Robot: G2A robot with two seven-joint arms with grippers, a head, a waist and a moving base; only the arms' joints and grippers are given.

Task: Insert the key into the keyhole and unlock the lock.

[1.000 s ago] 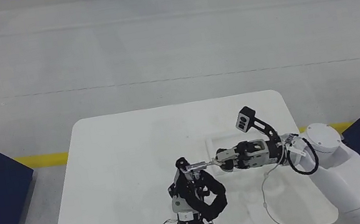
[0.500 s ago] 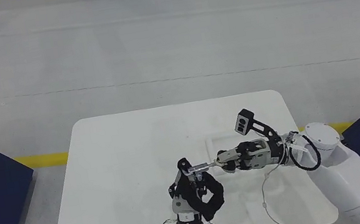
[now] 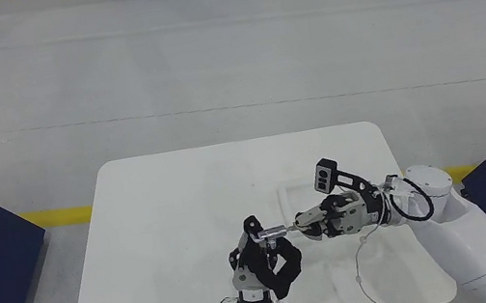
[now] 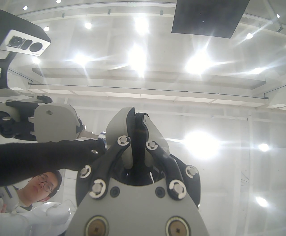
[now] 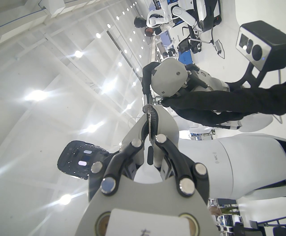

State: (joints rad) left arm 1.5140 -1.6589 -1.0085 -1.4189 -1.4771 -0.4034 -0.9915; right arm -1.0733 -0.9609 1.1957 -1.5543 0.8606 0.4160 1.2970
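White rounded table [image 3: 137,219] on pale grey floor. Just toward 3 o'clock of its centre, we see the left gripper [image 4: 135,118] clamped on a black-sleeved loop lock with a silver cylinder [image 5: 157,100], raised off the table, presumably to present the keyhole. From 3 o'clock, the right gripper [image 5: 150,111] pinches a flat silver key [image 5: 149,127], tip beside the lock.

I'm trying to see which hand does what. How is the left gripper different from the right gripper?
The right gripper pinches the thin flat key between its fingers; the left gripper grips the lock's thick black sleeve, next to its metal cylinder. In the top view the right gripper lies sideways over the table, while the left gripper points up from its near edge. Both are shut, with their tips close together.
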